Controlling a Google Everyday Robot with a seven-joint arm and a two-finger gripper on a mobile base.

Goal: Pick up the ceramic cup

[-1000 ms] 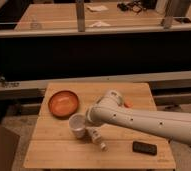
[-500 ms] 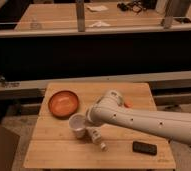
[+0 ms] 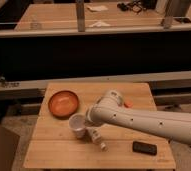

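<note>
On the wooden table (image 3: 54, 150), the orange bowl (image 3: 64, 103) sat up and left of the cup (image 3: 78, 125). The gripper (image 3: 89, 119) was right against the cup's right side; whether its jaws were open or holding it, I cannot tell. The small bottle (image 3: 97, 138) lay just right of the cup, and the dark phone (image 3: 145, 148) lay farther right.

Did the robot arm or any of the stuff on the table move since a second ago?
Nothing visibly changed. The gripper stays right beside the ceramic cup, and the orange bowl, small bottle and dark phone-like object sit where they were on the wooden table.
</note>
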